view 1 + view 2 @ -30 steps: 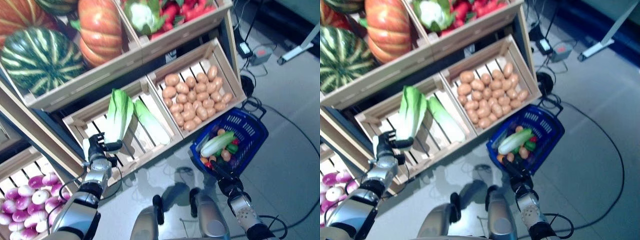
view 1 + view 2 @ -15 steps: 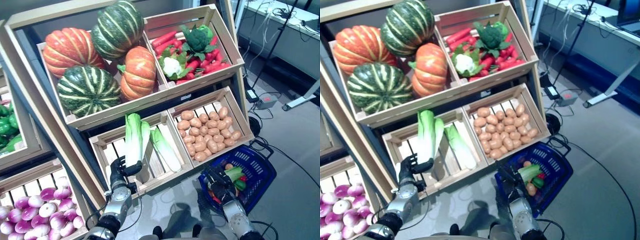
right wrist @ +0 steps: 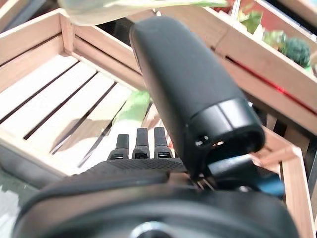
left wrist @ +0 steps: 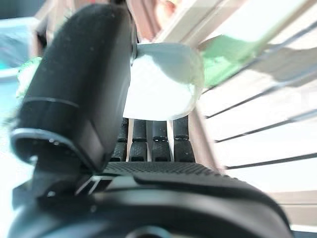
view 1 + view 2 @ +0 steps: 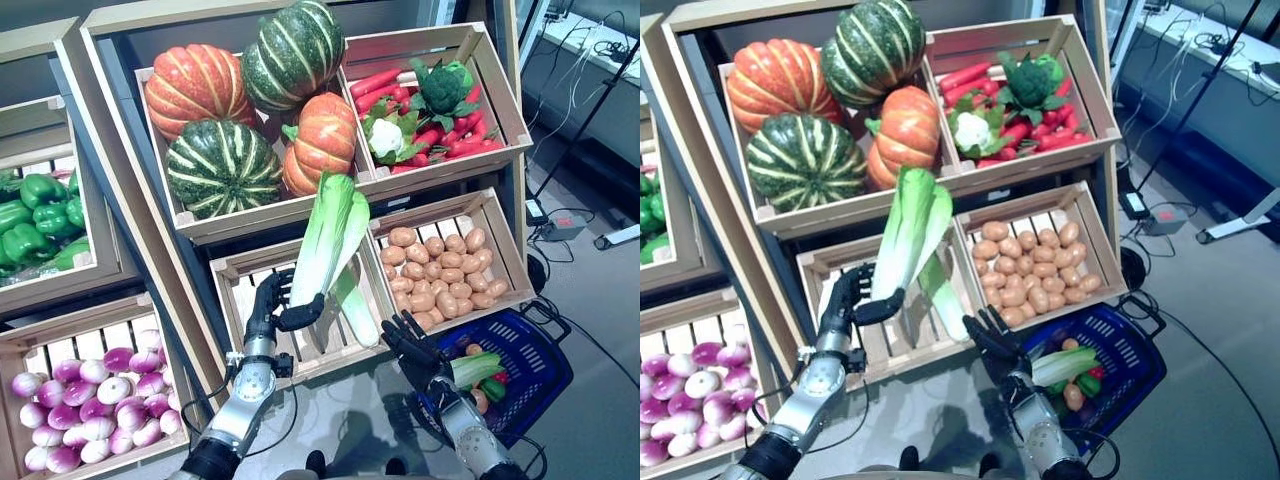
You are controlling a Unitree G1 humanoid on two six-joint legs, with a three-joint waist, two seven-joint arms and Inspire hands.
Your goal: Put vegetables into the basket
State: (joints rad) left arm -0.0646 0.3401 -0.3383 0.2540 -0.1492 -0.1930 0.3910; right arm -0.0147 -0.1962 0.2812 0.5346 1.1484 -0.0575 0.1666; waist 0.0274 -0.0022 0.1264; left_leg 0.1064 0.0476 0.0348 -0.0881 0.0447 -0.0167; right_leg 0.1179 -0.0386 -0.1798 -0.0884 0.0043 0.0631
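My left hand (image 5: 272, 305) is shut on the white stalk of a Chinese cabbage (image 5: 325, 237), holding it upright above the lower middle crate (image 5: 240, 275). In the left wrist view the thumb (image 4: 81, 84) and fingers (image 4: 153, 141) clamp the pale stalk (image 4: 163, 82). A second cabbage (image 5: 357, 308) lies in that crate. My right hand (image 5: 412, 345) hovers open with spread fingers between the crate and the blue basket (image 5: 535, 370). The basket stands on the floor at the lower right and holds a cabbage (image 5: 478, 368) and small vegetables.
A potato crate (image 5: 440, 265) sits just above the basket. Pumpkins (image 5: 250, 110) and a crate of carrots, cauliflower and broccoli (image 5: 425, 100) fill the upper shelf. Green peppers (image 5: 35, 215) and purple turnips (image 5: 85, 400) are to the left. A desk with cables stands at the right.
The camera has tilted up. My left hand has lifted the cabbage out of the crate, leaves now reaching the upper shelf. My right hand has risen from the basket's rim.
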